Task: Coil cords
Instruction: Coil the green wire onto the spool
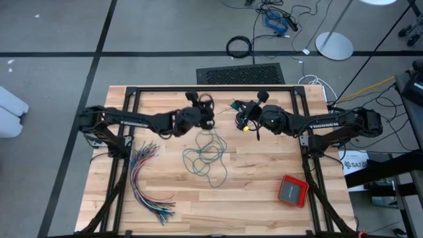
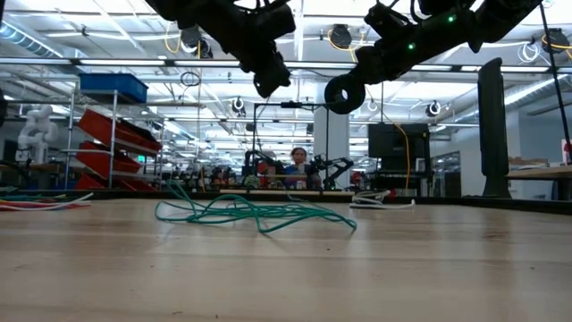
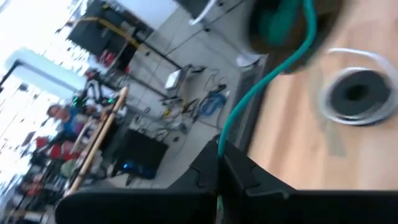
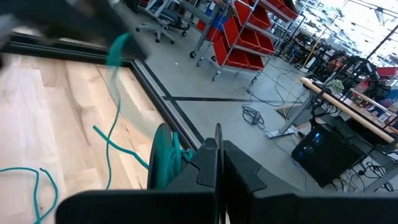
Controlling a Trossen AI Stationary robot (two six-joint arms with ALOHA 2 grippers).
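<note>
Wooden table (image 1: 264, 192), teal cord (image 1: 206, 157) below left gripper (image 1: 209, 114)

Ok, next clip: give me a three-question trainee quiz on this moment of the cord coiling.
1. True or false: the left claw is shut on the teal cord.
2. Which item lies near the table's left edge? A) fanned multicoloured wires B) red case C) a mug
3. Fill in: both claws are raised ____ the table, not resting on it.

Key: 1 true; 2 A; 3 above. The right claw is also shut, on the rim of a black spool with a few turns of teal cord on it.
</note>
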